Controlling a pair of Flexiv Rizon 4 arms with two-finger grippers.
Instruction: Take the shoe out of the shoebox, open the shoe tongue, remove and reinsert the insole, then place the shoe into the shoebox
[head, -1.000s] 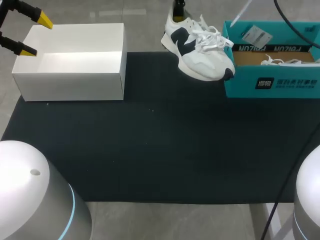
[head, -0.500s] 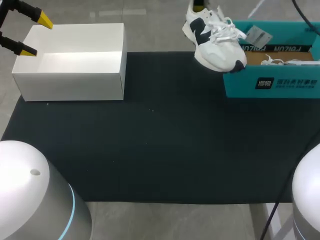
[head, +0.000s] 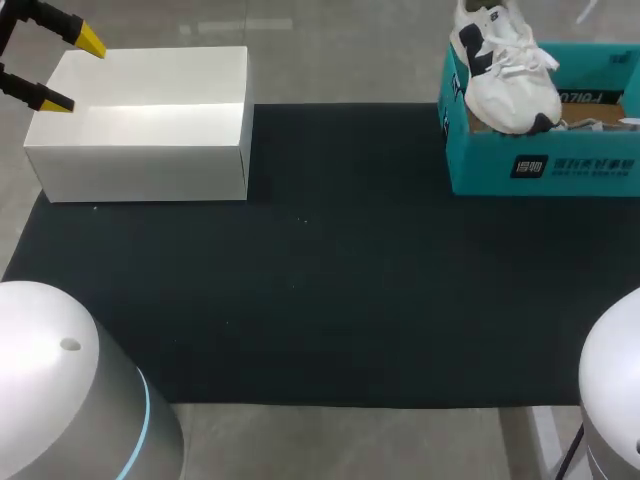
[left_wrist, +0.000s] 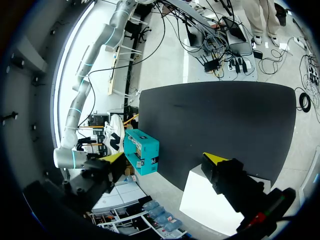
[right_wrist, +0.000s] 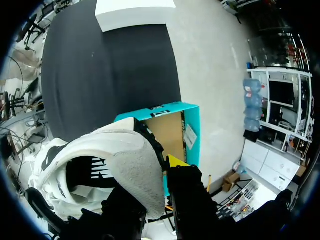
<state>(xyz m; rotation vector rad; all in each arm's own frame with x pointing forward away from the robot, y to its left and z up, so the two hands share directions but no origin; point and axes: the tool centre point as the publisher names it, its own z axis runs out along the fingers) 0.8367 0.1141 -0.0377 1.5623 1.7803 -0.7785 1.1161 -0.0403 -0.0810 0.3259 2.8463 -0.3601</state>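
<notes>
One shoe (head: 505, 75) hangs over the shoebox (head: 540, 165) at the worktop's far right corner, heel clamped by the right gripper (right_wrist: 152, 175). Left gripper (head: 68, 70) gapes empty over the far-left white box (head: 150, 165).

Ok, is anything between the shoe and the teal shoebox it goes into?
Nothing visible blocks it. The shoe is over the open left end of the teal shoebox; white laces already inside show toward its right end.

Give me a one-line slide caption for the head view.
White sneaker poised over the teal shoebox; left gripper open by the white box.
</notes>
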